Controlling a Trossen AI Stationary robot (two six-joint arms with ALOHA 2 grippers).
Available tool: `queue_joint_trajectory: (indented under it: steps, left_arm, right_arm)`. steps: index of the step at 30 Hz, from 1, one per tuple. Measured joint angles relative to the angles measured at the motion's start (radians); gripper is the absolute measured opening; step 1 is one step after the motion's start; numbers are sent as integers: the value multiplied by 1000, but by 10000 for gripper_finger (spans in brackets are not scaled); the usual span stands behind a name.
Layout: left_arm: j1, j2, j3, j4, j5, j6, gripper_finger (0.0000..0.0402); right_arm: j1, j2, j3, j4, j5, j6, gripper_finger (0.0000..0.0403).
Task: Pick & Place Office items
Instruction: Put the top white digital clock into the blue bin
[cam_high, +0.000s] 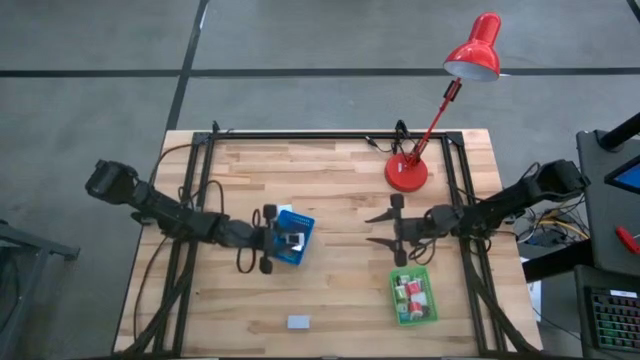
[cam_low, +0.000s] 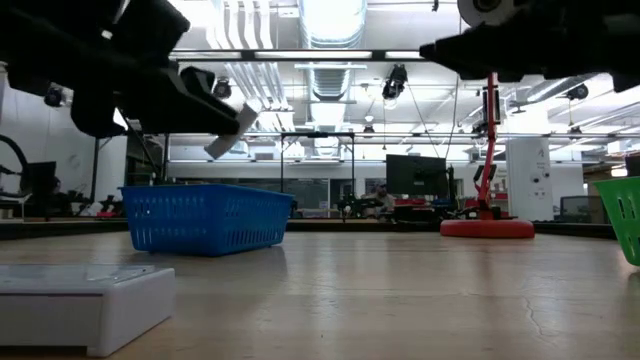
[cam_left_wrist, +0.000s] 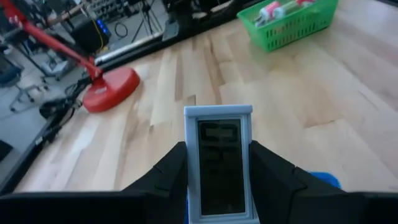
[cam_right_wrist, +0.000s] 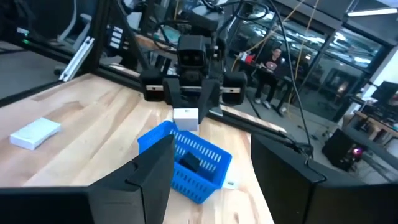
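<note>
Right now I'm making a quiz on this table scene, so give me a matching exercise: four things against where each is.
Things:
1. small digital display
2. white box
3. red lamp
4. right pincer

Places:
A. lying alone near the table's front edge
B. standing by the far edge
C. held in the left pincer over the blue tray
D. open, beyond the green tray

Pairs: 1-C, 2-A, 3-B, 4-D

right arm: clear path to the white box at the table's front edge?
Probably yes. The right gripper is open and empty, and the white box lies alone on bare table; the green tray sits beside the path.
</note>
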Motion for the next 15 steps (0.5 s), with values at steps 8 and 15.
queue_joint_trajectory:
  steps: [8, 15]
  left_arm:
    - [45, 0, -3, -70, 36, -79, 130]
    - [88, 2, -5, -142, 83, -159, 130]
  right_arm:
    - [-2, 0, -56, 90, 0, 10, 203]
    - [-2, 0, -58, 94, 0, 14, 203]
